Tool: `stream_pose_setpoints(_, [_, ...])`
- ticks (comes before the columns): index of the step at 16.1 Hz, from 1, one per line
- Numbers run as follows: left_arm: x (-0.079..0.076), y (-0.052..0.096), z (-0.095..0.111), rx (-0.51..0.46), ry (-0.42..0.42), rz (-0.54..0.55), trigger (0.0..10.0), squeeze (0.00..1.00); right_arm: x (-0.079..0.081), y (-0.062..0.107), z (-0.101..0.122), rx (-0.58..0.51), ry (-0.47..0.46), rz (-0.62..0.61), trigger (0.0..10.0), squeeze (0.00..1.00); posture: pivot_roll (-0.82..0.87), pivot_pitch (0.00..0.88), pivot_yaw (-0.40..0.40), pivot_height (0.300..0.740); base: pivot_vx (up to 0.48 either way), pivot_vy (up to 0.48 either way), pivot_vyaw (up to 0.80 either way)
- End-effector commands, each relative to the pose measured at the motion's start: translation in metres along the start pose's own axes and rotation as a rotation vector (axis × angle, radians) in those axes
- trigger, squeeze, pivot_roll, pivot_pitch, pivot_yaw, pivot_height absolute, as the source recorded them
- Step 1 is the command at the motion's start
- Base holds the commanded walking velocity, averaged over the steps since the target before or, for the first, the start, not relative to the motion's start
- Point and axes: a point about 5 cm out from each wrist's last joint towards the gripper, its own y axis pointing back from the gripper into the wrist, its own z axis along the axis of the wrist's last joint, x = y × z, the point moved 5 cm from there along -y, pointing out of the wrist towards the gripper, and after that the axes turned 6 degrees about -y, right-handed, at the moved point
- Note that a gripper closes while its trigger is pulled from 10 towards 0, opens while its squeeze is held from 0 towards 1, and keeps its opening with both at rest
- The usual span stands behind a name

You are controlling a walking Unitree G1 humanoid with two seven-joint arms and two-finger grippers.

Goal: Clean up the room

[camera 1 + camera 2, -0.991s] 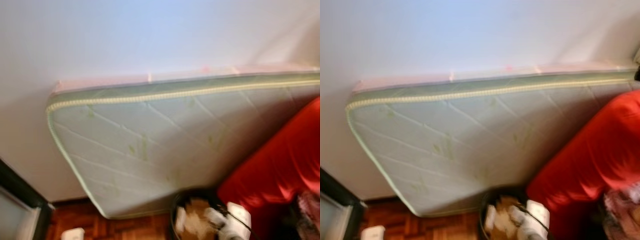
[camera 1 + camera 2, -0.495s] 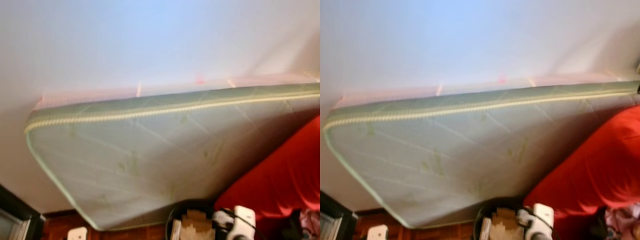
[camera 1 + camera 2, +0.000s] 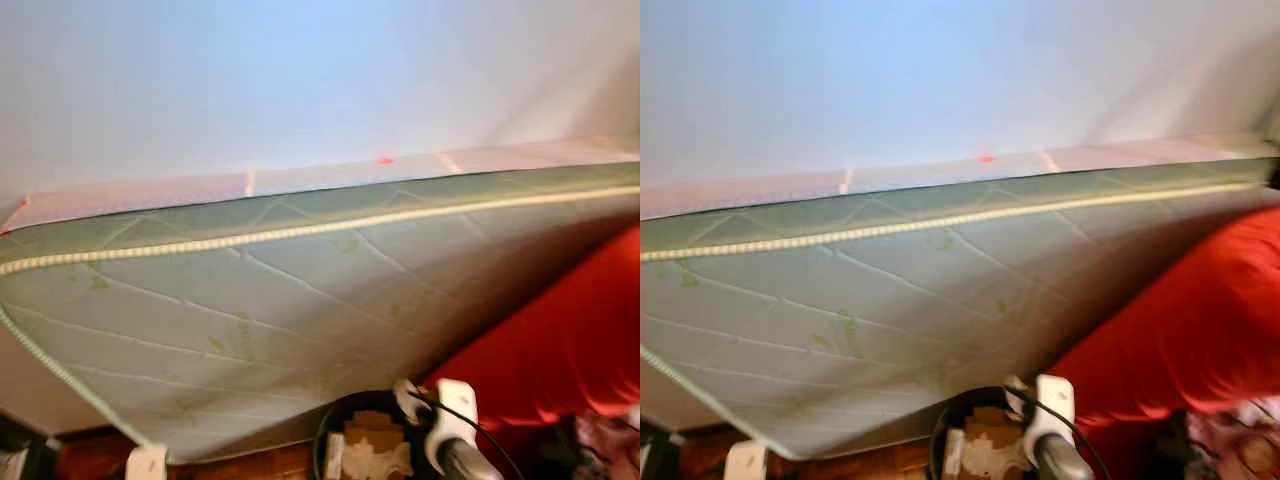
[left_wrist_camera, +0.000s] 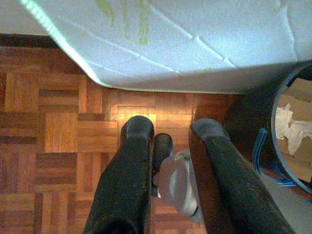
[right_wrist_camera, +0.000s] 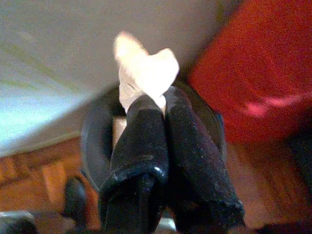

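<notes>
A black round bin (image 3: 330, 445) stands on the parquet below a leaning mattress, holding cardboard (image 3: 368, 432) and crumpled paper. My right arm (image 3: 452, 432) reaches over the bin's right side. In the right wrist view my right gripper (image 5: 163, 100) is shut on a white crumpled tissue (image 5: 146, 68), held above the bin (image 5: 95, 136). My left gripper (image 4: 170, 129) hangs open over the floor beside the bin (image 4: 251, 122), with nothing between its fingers (image 4: 139, 144).
A pale green quilted mattress (image 3: 300, 300) leans on the white wall straight ahead. A red sofa or cover (image 3: 560, 340) rises to the right of the bin. Parquet floor (image 4: 48, 126) lies to the left, with my own foot under the left gripper.
The camera has swung, so the mattress now runs off the left edge. My right arm sits a little further left over the bin, with the tissue in its grip.
</notes>
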Motion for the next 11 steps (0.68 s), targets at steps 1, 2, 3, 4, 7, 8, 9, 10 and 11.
stream_pose_setpoints(1, [0.002, 0.003, -0.004, -0.015, 0.043, 0.009, 10.0, 0.00, 0.009, -0.001, 0.008, -0.035, 0.005, 0.044, 10.0, 0.00, 0.15, 0.059, -0.075, 0.740, 0.000, 0.000, 0.00])
stream_pose_setpoints(2, [0.002, 0.003, -0.003, -0.020, 0.044, 0.011, 10.0, 0.00, 0.010, -0.002, 0.008, -0.040, 0.005, 0.049, 10.0, 0.00, 0.15, 0.058, -0.076, 0.740, 0.000, 0.000, 0.00])
stream_pose_setpoints(3, [0.002, 0.004, -0.002, -0.041, 0.054, 0.018, 10.0, 0.00, 0.011, -0.001, 0.011, -0.056, 0.022, 0.062, 10.0, 0.00, 0.15, 0.056, -0.078, 0.740, 0.000, 0.000, 0.00])
stream_pose_setpoints(4, [0.002, 0.004, -0.001, -0.057, 0.063, 0.022, 10.0, 0.00, 0.013, -0.001, 0.014, -0.080, 0.017, 0.072, 10.0, 0.00, 0.15, 0.056, -0.080, 0.740, 0.000, 0.000, 0.00])
stream_pose_setpoints(7, [-0.031, 0.010, 0.113, -0.552, 0.009, -0.008, 10.0, 0.00, 0.017, 0.001, 0.031, -0.175, 0.025, 0.103, 10.0, 0.00, 0.15, 0.078, -0.089, 0.740, 0.000, 0.000, 0.00])
stream_pose_setpoints(8, [-0.040, 0.023, 0.138, -0.655, -0.025, -0.011, 10.0, 0.00, 0.016, 0.002, 0.039, -0.218, 0.014, 0.100, 10.0, 0.00, 0.15, 0.094, -0.094, 0.740, 0.000, 0.000, 0.00])
stream_pose_setpoints(9, [-0.042, 0.028, 0.143, -0.682, -0.039, -0.015, 10.0, 0.00, 0.015, 0.002, 0.044, -0.247, 0.018, 0.094, 10.0, 0.00, 0.15, 0.094, -0.094, 0.740, 0.000, 0.000, 0.00])
stream_pose_setpoints(10, [-0.043, 0.037, 0.152, -0.722, -0.039, -0.002, 10.0, 0.00, 0.014, 0.006, 0.059, -0.323, 0.024, 0.096, 10.0, 0.00, 0.15, 0.118, -0.103, 0.740, 0.000, 0.000, 0.00])
stream_pose_setpoints(11, [-0.042, 0.038, 0.155, -0.734, -0.049, -0.006, 10.0, 0.00, 0.015, 0.008, 0.065, -0.350, 0.028, 0.104, 10.0, 0.00, 0.15, 0.119, -0.104, 0.740, 0.000, 0.000, 0.00])
